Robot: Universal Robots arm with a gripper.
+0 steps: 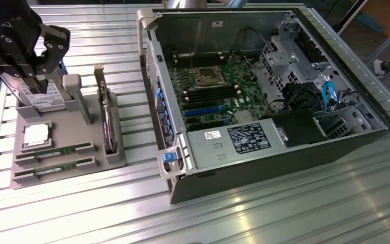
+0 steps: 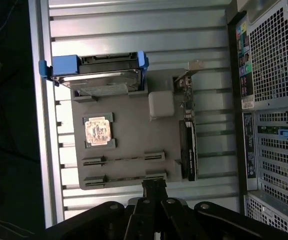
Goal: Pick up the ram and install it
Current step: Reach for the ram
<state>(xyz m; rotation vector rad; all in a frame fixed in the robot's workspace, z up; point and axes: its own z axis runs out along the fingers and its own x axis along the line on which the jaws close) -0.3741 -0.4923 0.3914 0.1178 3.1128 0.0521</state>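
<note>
The ram, a long thin green circuit-board stick, sits slotted in a grey plastic tray beside a twin stick, below and apart from the black pincer. The pincer is pinched together and empty, and a silver hard drive stands nearer to it.

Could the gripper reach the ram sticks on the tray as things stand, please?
Probably yes: both ram sticks lie uncovered on the tray, and the shut gripper hangs above it with nothing between.
</note>
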